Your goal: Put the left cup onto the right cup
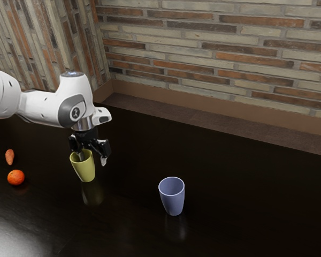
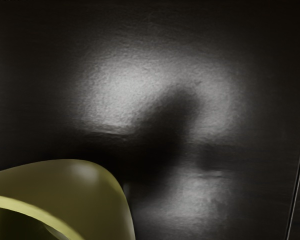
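Note:
An olive-yellow cup (image 1: 83,167) stands upright on the dark table, with its reflection on the tabletop below it. My gripper (image 1: 89,153) is open around the cup's rim, one finger inside the cup and one outside. In the wrist view the same yellow cup (image 2: 60,197) sits blurred just under my hand. A blue-violet cup (image 1: 172,195) stands upright on the table toward the exterior view's right of the yellow cup, about a cup's height lower in the picture and well apart from it.
An orange ball-like fruit (image 1: 16,177) and a small orange-red piece (image 1: 9,156) lie at the exterior view's left. The glossy dark table (image 1: 241,203) stretches wide around the blue cup. A brick wall (image 1: 214,48) rises behind.

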{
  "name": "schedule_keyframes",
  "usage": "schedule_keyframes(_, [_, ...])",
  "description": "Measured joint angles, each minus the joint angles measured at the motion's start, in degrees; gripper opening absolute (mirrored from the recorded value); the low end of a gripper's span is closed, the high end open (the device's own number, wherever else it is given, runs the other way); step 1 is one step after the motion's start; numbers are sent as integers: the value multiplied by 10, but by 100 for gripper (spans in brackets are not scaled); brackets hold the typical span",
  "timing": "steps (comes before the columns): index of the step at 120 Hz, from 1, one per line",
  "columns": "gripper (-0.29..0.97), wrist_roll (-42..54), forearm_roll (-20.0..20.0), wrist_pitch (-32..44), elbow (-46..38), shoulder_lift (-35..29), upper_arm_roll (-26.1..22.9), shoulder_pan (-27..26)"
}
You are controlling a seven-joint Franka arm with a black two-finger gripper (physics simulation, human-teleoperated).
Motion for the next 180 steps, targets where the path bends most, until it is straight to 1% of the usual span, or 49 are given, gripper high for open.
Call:
schedule_keyframes(6, [58, 2, -1, 2, 0, 0, 0, 0])
schedule_keyframes(26, [38, 9, -3, 7, 0, -1, 1, 0])
schedule_keyframes(40, [27, 12, -4, 8, 0, -3, 1, 0])
schedule_keyframes(92, [1, 19, -4, 10, 0, -4, 2, 4])
schedule_keyframes(112, [-5, 20, -3, 10, 0, -4, 5, 4])
schedule_keyframes(126, [-8, 21, 1, 9, -1, -14, 9, 4])
schedule_keyframes(152, [-10, 22, 8, 1, -2, -55, 10, -2])
schedule_keyframes(180, [-10, 22, 10, -28, -3, -109, 9, -32])
